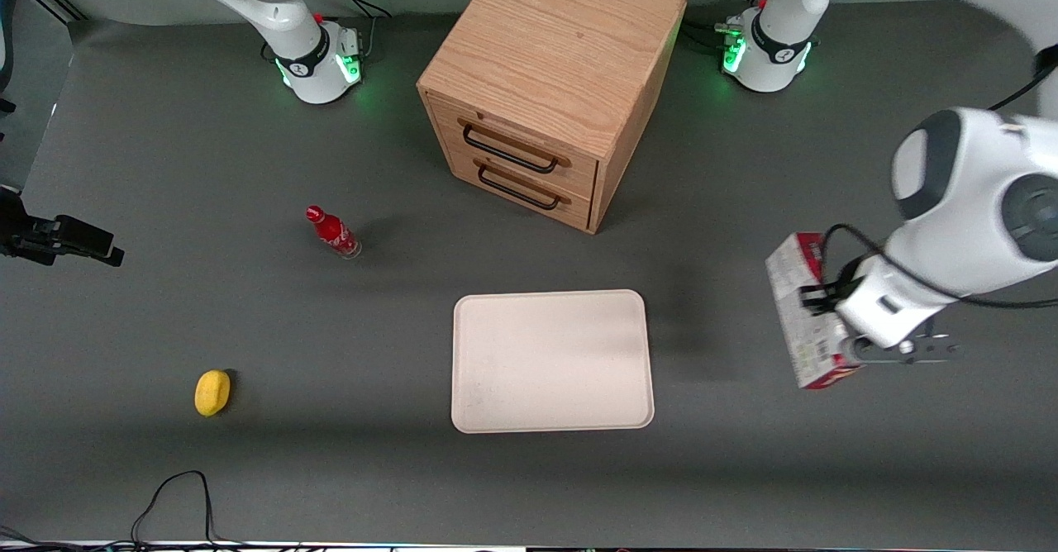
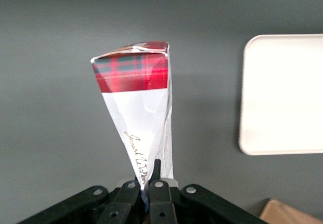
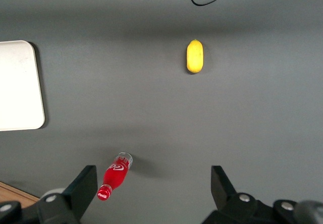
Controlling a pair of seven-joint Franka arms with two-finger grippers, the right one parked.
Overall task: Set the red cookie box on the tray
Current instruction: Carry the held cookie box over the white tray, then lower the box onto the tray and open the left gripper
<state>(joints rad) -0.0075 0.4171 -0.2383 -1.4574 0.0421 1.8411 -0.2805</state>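
front view: the gripper holds the red cookie box lifted above the bench, beside the tray toward the working arm's end, likely ready to carry across. one tray, one wooden cabinet, one red bottle, one yellow object.

left wrist view: jaws pinched shut on the box's thin edge, so it hangs clear.

right wrist view: bottle, yellow object and tray, one each.

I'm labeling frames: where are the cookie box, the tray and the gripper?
Cookie box (image 1: pixel 800 316), front view, pale broad face.
Tray (image 1: pixel 552 302), front view, rim nearest the cabinet.
Gripper (image 2: pixel 150 183), left wrist view, between its fingertips, shut on the box.
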